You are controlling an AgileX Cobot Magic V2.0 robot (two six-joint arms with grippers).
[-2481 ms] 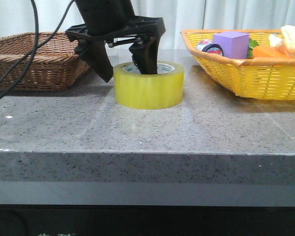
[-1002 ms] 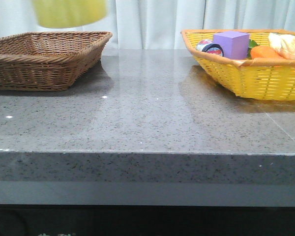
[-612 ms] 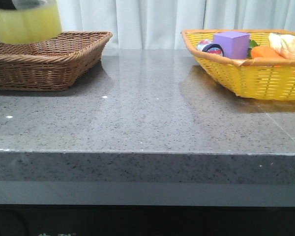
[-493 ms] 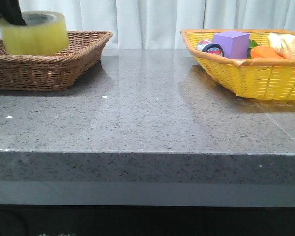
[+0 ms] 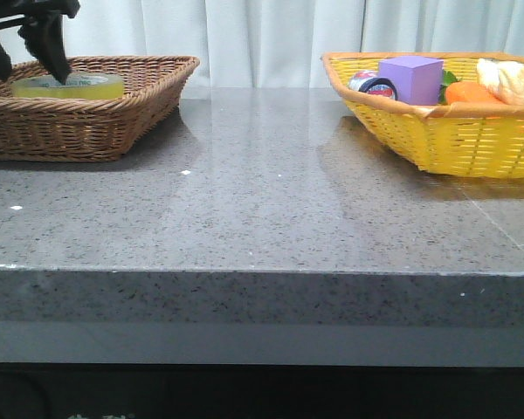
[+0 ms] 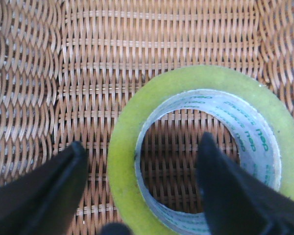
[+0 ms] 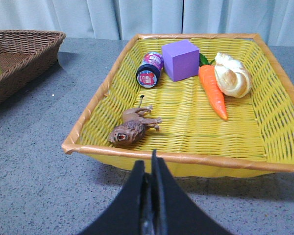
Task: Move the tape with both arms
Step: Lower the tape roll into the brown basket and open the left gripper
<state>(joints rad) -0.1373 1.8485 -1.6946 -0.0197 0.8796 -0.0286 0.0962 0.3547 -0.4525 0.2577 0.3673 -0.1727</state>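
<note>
Now, you have a grey speckled stone table (image 5: 262, 218) carrying two baskets: a yellow woven plastic basket (image 5: 437, 140) at its far right corner and a brown wicker basket (image 5: 79, 122) at its far left corner. The wide roll of translucent yellow packing tape (image 6: 206, 152) lies flat on the wicker floor of the brown basket, its white core with green print facing up; from the front only its upper edge (image 5: 67, 85) shows above the near rim. Your left gripper (image 6: 137, 186) is spread wide, one finger hanging inside the core and the other outside the roll's wall, and neither looks to be touching the tape. I judge the delivery done and the step in hand to be the retreat. To do it well, draw that arm straight up along the roll's axis so the inner finger clears the core without catching its wall, and hold the fingers apart until both are above the basket rim; a sideways pull could drag or tip the roll. Your right gripper (image 7: 149, 196) is pressed together with nothing in it, hovering over the table just before the yellow basket, which holds a purple cube (image 7: 180, 59), an orange carrot (image 7: 213, 90) and a small brown toy lion (image 7: 134, 126); leave it parked there.
</note>
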